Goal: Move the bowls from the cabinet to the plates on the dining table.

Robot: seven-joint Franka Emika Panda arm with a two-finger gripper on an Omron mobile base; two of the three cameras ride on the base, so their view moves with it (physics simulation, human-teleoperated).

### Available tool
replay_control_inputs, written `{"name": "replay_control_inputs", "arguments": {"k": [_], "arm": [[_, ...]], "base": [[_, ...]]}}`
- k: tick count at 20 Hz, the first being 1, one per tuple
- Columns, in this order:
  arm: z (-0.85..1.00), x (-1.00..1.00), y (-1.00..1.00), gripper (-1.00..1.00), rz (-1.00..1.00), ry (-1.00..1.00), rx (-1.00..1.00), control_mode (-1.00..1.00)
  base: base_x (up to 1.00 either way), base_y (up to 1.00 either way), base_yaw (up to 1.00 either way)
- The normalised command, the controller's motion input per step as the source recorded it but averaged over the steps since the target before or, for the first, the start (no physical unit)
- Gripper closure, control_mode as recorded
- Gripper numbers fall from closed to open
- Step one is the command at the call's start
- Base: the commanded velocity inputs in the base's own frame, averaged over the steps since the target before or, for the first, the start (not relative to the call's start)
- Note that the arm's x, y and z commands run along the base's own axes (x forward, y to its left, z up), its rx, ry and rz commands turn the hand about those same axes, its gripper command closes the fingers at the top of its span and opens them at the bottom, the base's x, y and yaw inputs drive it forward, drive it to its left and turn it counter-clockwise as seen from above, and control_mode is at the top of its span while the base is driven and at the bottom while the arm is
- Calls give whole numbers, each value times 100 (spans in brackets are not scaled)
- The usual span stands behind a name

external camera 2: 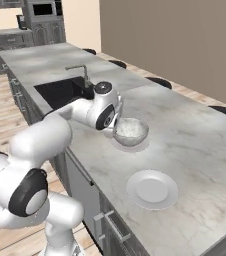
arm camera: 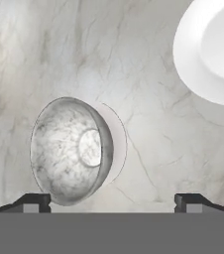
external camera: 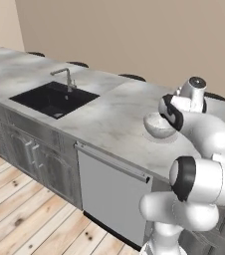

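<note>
While the tool (arm camera: 111, 201) hangs released, the marbled bowl (arm camera: 72, 150) sits on the island, bare marble around.

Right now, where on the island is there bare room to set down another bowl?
The empty plate is free, and bare marble stretches beyond it toward the far edge. It is also bare around the marbled bowl, which sits on the island beside the sink.
</note>
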Motion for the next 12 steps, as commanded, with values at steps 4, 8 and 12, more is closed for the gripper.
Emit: {"name": "replay_control_inputs", "arguments": {"k": [4, 8, 12], "arm": [[62, -32, 21, -100, 6, 0, -2, -100], [61, -31, 23, -100, 5, -3, -3, -100], [55, -20, 19, -100, 7, -8, -3, -100]], "base": [[0, 0, 0], [0, 0, 0], [0, 0, 0]]}}
